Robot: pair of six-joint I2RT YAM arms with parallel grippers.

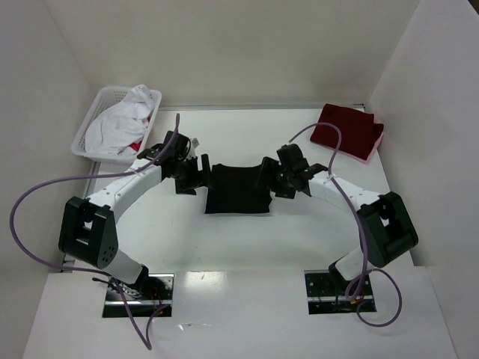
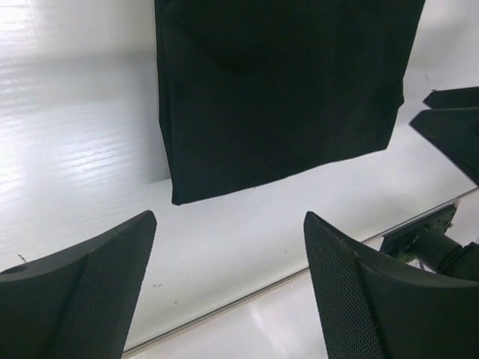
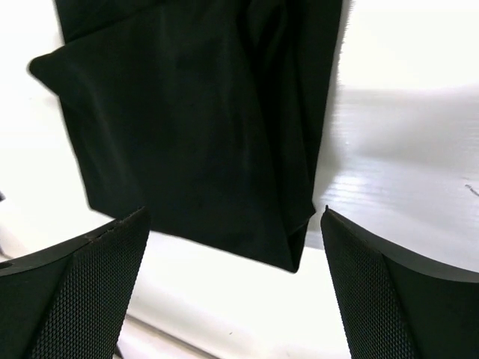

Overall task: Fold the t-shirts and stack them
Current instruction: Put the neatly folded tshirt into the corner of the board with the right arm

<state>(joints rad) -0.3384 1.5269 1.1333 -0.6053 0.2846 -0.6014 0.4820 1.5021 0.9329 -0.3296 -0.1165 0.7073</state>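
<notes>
No text, label, brand, number or sign readable in any of the three views. Black t-shirt point(image 1: 238, 188) shows plain cloth, no legible print.

White table point(image 1: 247, 239) with folded black t-shirt point(image 1: 238, 191), dark red t-shirt point(image 1: 346, 129), basket point(image 1: 84, 134)

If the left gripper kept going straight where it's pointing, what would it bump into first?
Most likely the black t-shirt, lying folded on the table just ahead of the open left gripper. Its height is hard to judge, so it might skim over the cloth.
</notes>
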